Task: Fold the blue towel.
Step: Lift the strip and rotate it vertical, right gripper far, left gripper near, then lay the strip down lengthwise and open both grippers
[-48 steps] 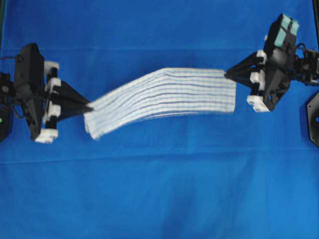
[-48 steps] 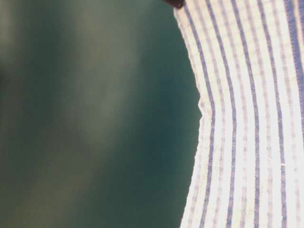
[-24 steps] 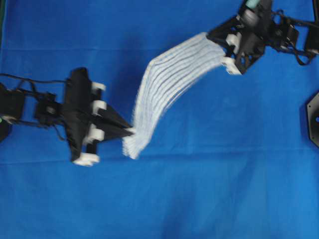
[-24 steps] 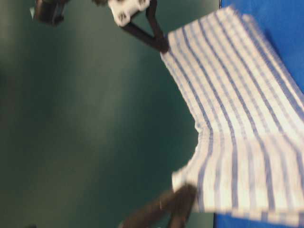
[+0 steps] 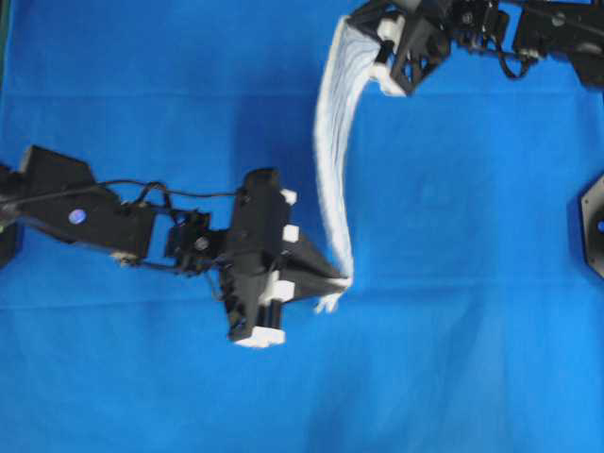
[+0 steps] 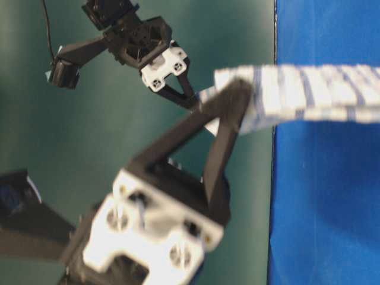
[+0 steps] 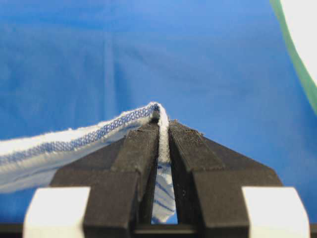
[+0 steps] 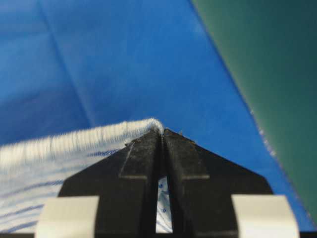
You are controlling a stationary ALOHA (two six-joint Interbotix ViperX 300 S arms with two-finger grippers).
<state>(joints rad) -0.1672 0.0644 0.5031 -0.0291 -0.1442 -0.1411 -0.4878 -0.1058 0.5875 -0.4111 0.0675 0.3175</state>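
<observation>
We have the white towel with blue stripes [image 5: 332, 142] up in the air over the blue table cover [image 5: 472, 330], stretched between our two claws. Our left claw [image 5: 345, 279] pinches one end tight, and our right claw [image 5: 363, 21] pinches the other end near the top edge. The towel looks doubled over already. We think we must still lay it down flat and maybe fold it once more
</observation>
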